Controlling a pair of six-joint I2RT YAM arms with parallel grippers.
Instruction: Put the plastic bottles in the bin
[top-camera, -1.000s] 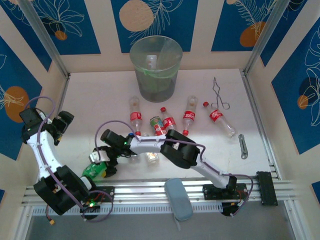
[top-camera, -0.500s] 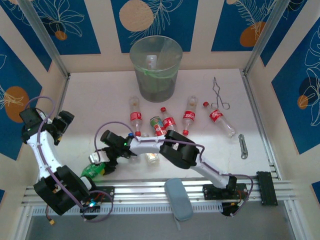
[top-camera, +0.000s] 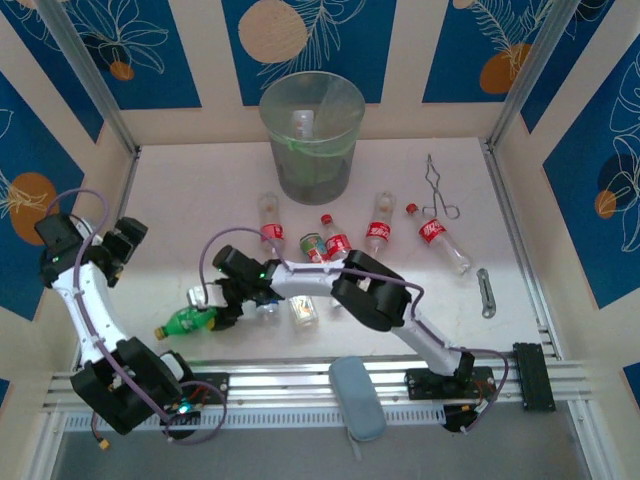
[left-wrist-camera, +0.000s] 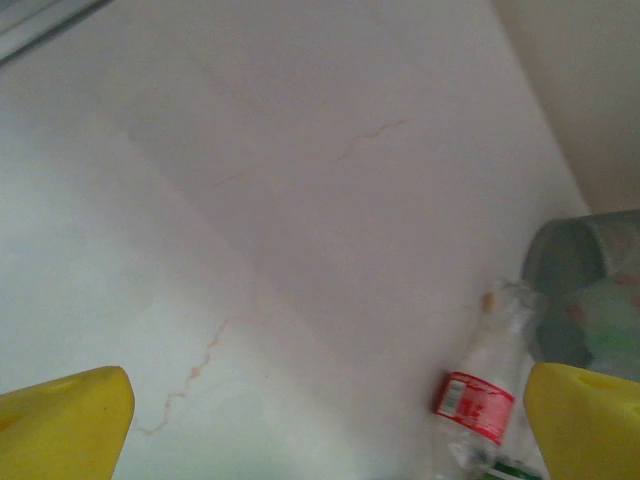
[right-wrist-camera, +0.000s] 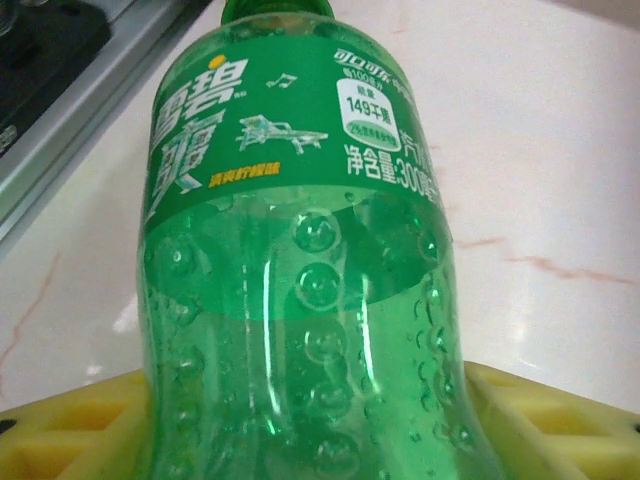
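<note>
Bottle (top-camera: 185, 322), green, lying lower left with its neck pointing left, is clamped near its base by the right gripper (top-camera: 213, 308); bin (top-camera: 300, 170) stands well apart at upper centre; left gripper (top-camera: 128, 243) hangs spread, empty.

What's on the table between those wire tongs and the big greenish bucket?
A clear plastic bottle with a red label: in the top view, it lies on the white table between the thin metal wire tongs and the large translucent grey-green plastic bucket.
</note>
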